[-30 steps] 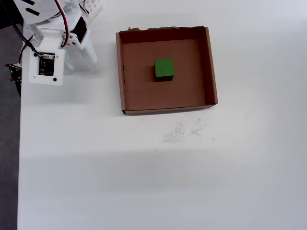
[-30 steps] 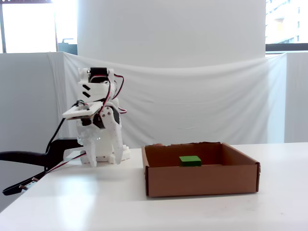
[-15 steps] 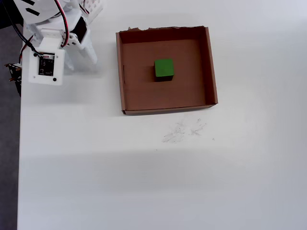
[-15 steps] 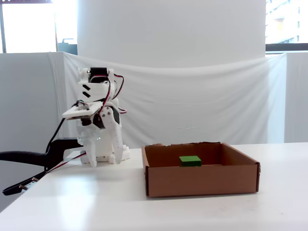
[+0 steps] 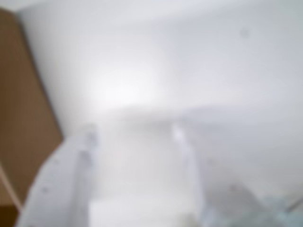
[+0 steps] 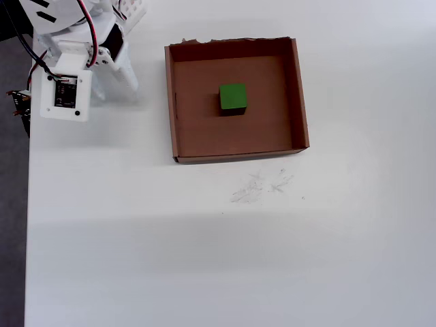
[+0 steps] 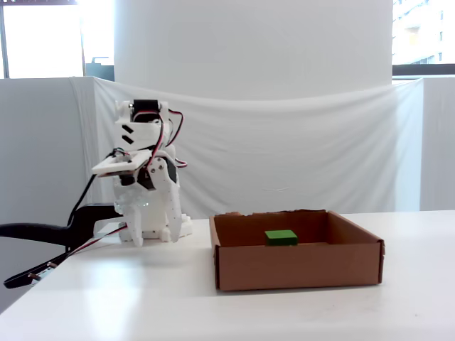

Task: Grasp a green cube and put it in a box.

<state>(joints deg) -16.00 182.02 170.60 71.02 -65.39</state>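
Note:
The green cube [image 6: 233, 97] rests flat on the floor of the box [image 6: 169, 102], a little above its middle in the overhead view. The fixed view shows the green cube [image 7: 281, 237] low behind the front wall of the box [image 7: 298, 266]. My gripper [image 6: 112, 83] is folded back at the arm's base, left of the box and well apart from it, pointing down at the table. In the blurred wrist view the gripper [image 5: 132, 135] is open, only white table showing between its fingers, and the box [image 5: 23, 118] fills the left edge.
The table's left edge [image 6: 27, 204] runs just beside the arm's base, with cables [image 7: 43, 273] hanging past it. Faint scuff marks [image 6: 259, 185] lie below the box. A white cloth backdrop [image 7: 298, 156] stands behind the table.

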